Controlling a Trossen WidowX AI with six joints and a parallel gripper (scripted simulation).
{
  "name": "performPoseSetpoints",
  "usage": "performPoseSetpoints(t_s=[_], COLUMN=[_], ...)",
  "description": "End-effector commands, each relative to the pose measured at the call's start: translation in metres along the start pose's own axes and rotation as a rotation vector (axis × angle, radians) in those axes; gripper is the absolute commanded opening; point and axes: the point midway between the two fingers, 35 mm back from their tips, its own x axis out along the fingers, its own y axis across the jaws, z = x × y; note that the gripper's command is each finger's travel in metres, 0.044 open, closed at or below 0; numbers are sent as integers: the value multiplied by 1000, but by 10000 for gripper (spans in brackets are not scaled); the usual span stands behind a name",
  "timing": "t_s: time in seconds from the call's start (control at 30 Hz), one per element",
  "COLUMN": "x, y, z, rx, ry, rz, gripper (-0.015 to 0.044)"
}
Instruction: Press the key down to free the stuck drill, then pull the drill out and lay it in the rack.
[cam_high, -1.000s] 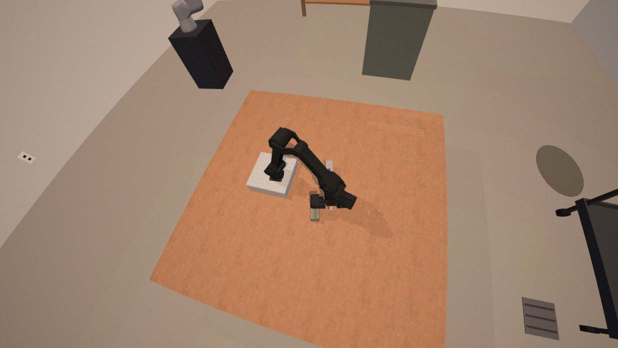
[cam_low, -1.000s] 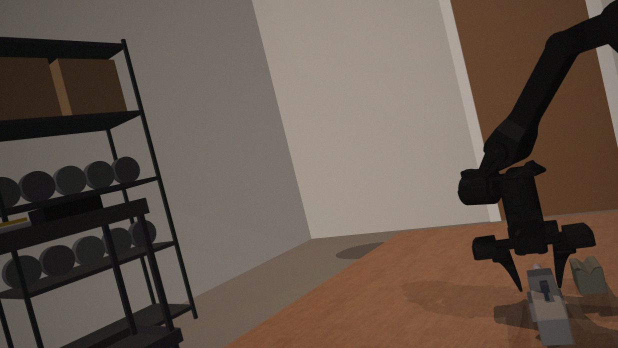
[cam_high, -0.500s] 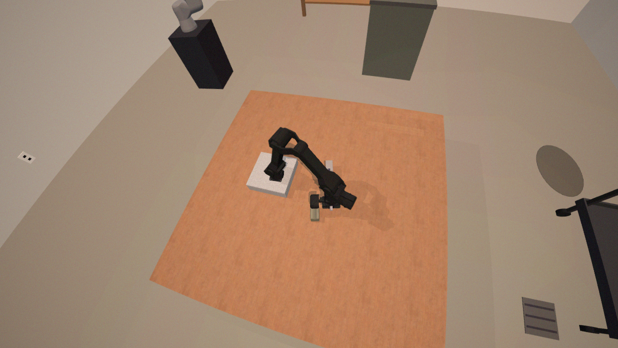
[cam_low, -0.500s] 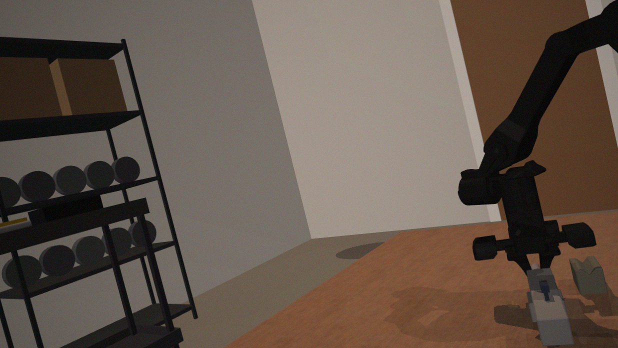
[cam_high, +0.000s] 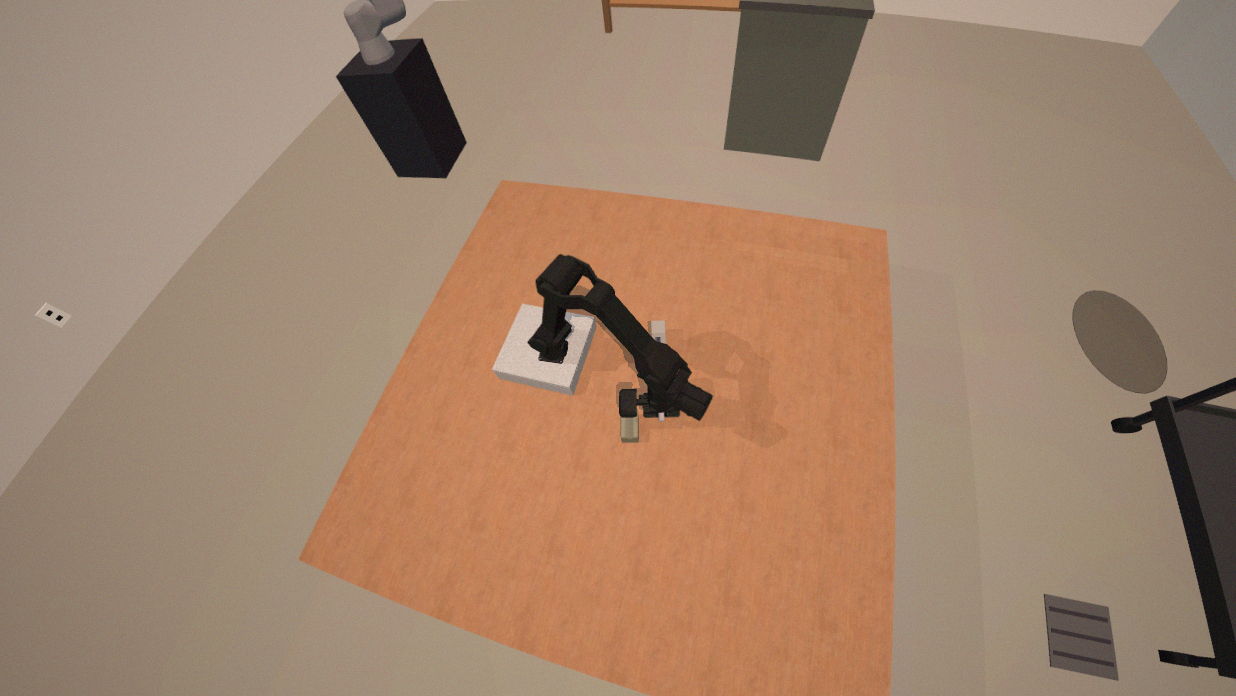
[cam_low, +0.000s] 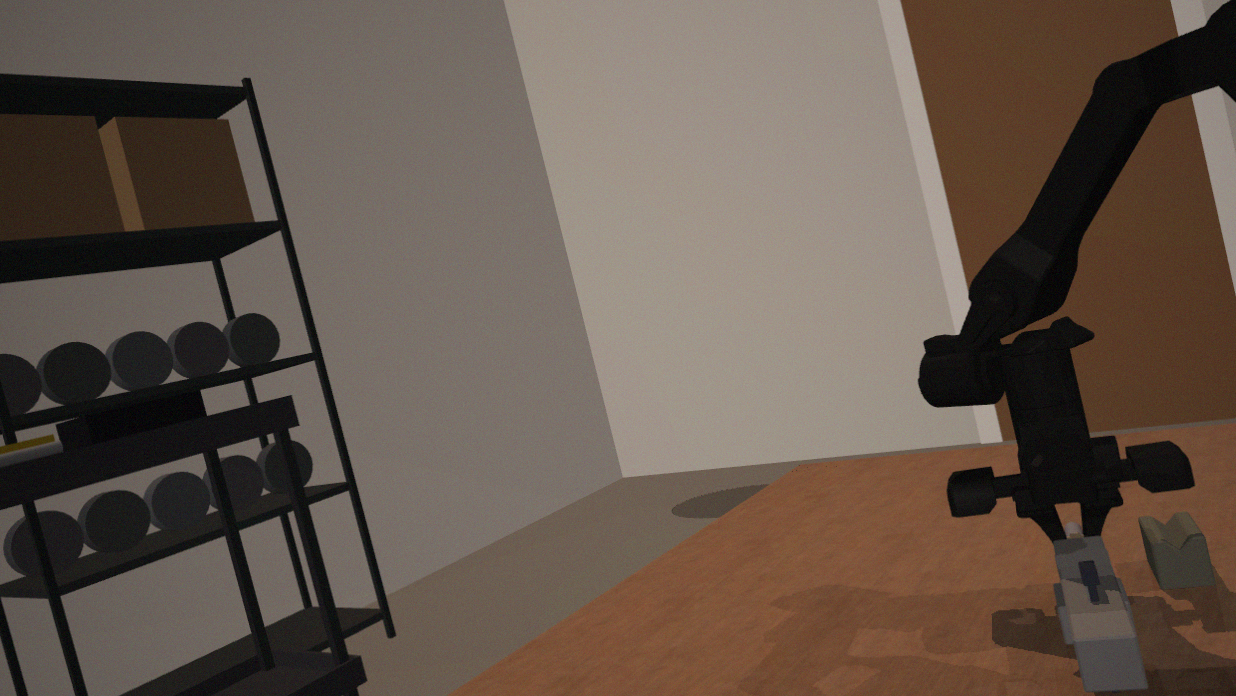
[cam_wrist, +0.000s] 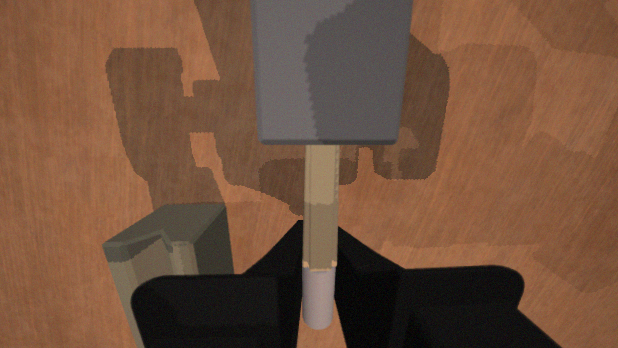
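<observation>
The grey housing block (cam_high: 658, 327) (cam_low: 1102, 627) (cam_wrist: 285, 75) lies on the table. Its dark blue key (cam_low: 1091, 582) sits in a slot on top; how far down it is, I cannot tell. The drill, with a tan shank (cam_wrist: 321, 175) and a pale rounded end (cam_wrist: 318, 305) (cam_low: 1072, 528), sticks out of the housing's end in the wrist view. My gripper (cam_low: 1074, 536) (cam_wrist: 313, 227) is shut on the drill's exposed part, just beyond the housing. The drill's inner part is hidden. The grey-green V-grooved rack (cam_high: 629, 428) (cam_low: 1180, 563) (cam_wrist: 195, 220) stands beside the drill, left of it in the wrist view.
The wooden table top (cam_high: 761, 536) (cam_low: 657, 639) carries the housing and rack. The arm's pale base slab (cam_high: 516, 356) sits at the left in the top view. The rack stands close to my left finger in the wrist view. Shelving (cam_low: 298, 293) stands in the background.
</observation>
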Motion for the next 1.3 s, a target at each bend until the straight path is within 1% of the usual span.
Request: performPoseSetpoints(t_s=[0.0, 1.27], x=[0, -2], y=[-1, -2], z=[-5, -56], rx=[-1, -1], ry=[-1, 3], rz=[-1, -1], gripper=[0, 0])
